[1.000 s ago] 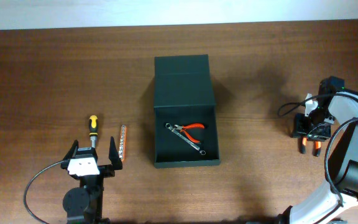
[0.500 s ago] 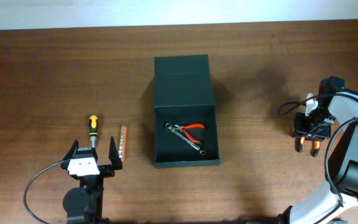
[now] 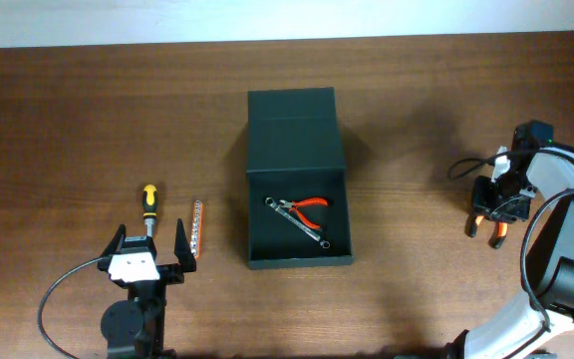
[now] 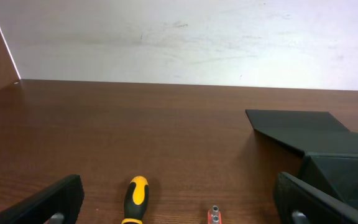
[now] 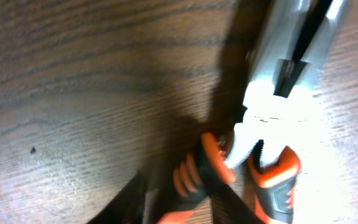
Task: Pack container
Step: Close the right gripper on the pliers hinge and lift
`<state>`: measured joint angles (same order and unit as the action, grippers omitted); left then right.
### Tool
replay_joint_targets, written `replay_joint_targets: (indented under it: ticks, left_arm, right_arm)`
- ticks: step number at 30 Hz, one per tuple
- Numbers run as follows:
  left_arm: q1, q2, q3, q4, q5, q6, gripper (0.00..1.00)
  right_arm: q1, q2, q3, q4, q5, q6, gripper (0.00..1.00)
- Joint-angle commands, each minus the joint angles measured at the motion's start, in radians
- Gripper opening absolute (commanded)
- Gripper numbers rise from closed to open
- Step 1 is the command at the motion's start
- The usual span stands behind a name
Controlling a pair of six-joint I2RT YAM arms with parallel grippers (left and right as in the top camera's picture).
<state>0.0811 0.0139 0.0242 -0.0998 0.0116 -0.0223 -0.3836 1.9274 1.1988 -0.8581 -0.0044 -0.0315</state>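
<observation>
The right claw (image 3: 490, 211) is sitting over one pair of orange-handled steel pliers (image 5: 263, 127); whether it is gripping them I cannot tell; the left claw (image 3: 149, 242) is gaping wide, empty, near one yellow-black screwdriver (image 3: 149, 202) and one orange bit strip (image 3: 196, 229); the one container (image 3: 297, 262), a matte dark box, is lying mid-surface (image 3: 417, 100), long axis running near-to-far, flap opening away, holding a second pair of pliers (image 3: 312, 203) and one slim wrench (image 3: 305, 227).

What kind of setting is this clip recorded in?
Probably a lab test bench rather than a real workshop: a wood-grain table against a plain white wall, with a few hand tools such as a screwdriver laid out beside a dark container.
</observation>
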Motion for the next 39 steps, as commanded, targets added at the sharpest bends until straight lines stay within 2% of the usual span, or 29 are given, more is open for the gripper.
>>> replay_joint_targets:
  ticks: [1,5,18,25,28,39]
  left_arm:
    - [0.007,-0.008,-0.007,0.003,0.009,0.013,0.99]
    - [0.007,-0.008,-0.007,0.003,0.009,0.012,0.99]
    - [0.007,-0.008,-0.007,0.003,0.009,0.012,0.99]
    - [0.007,-0.008,-0.007,0.003,0.009,0.012,0.99]
    - [0.007,-0.008,-0.007,0.003,0.009,0.012,0.99]
    - [0.007,-0.008,-0.007,0.003,0.009,0.012,0.99]
  right_arm:
    - [-0.005,0.012,-0.022,0.011,0.016,0.041,0.27]
    - [-0.005,0.012,-0.022,0.011,0.016,0.041,0.27]
    - [-0.005,0.012,-0.022,0.011,0.016,0.041,0.12]
    - [-0.005,0.012,-0.022,0.010,0.011,0.041,0.11]
    - [-0.001,0.012,-0.022,0.001,0.001,0.041,0.04]
    - [0.020,0.006,0.074,-0.103,-0.065,0.040,0.04]
